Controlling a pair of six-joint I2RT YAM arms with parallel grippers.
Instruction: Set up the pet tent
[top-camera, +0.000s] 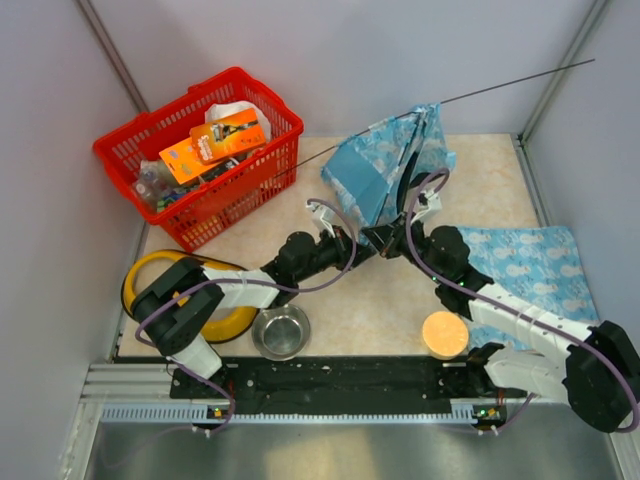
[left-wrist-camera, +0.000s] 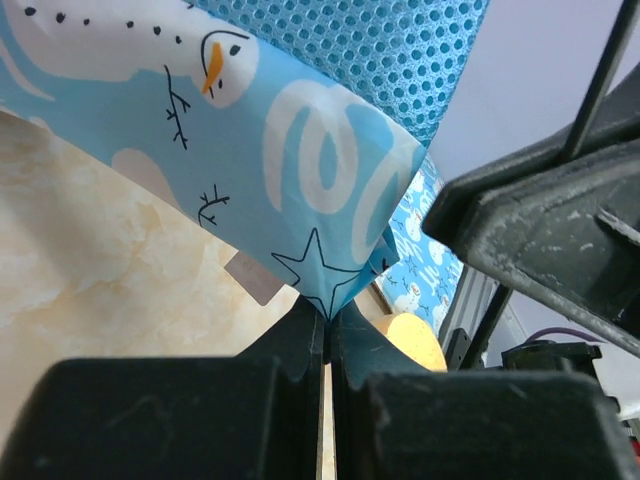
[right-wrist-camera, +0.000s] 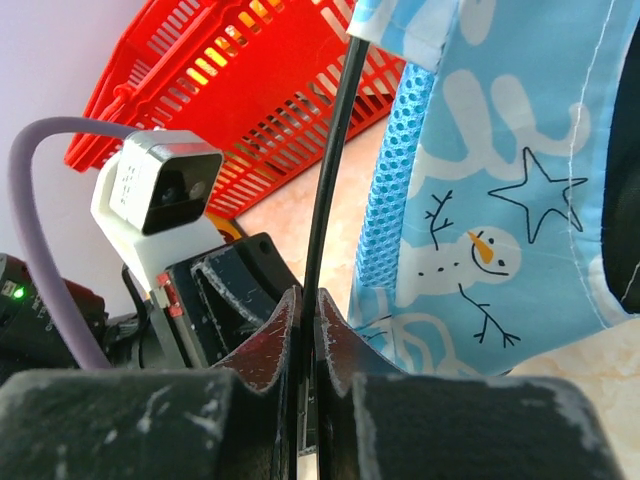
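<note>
The pet tent (top-camera: 385, 170), light-blue printed fabric, stands partly collapsed at the back middle of the table. A thin dark pole (top-camera: 520, 80) sticks out of it up to the right. My left gripper (top-camera: 362, 240) is at the tent's near bottom edge. In the left wrist view the left gripper (left-wrist-camera: 328, 315) is shut on a pointed corner of the tent fabric (left-wrist-camera: 300, 150). My right gripper (top-camera: 390, 240) sits right beside it. In the right wrist view the right gripper (right-wrist-camera: 308, 300) is shut on the pole (right-wrist-camera: 335, 150), which runs up beside the tent's mesh edge (right-wrist-camera: 395, 180).
A red basket (top-camera: 205, 150) full of packets stands at the back left. A flat blue printed mat (top-camera: 535, 265) lies on the right. Near the front edge are a yellow ring-shaped dish (top-camera: 145, 280), a steel bowl (top-camera: 282, 330) and an orange disc (top-camera: 445, 333). Walls enclose the table.
</note>
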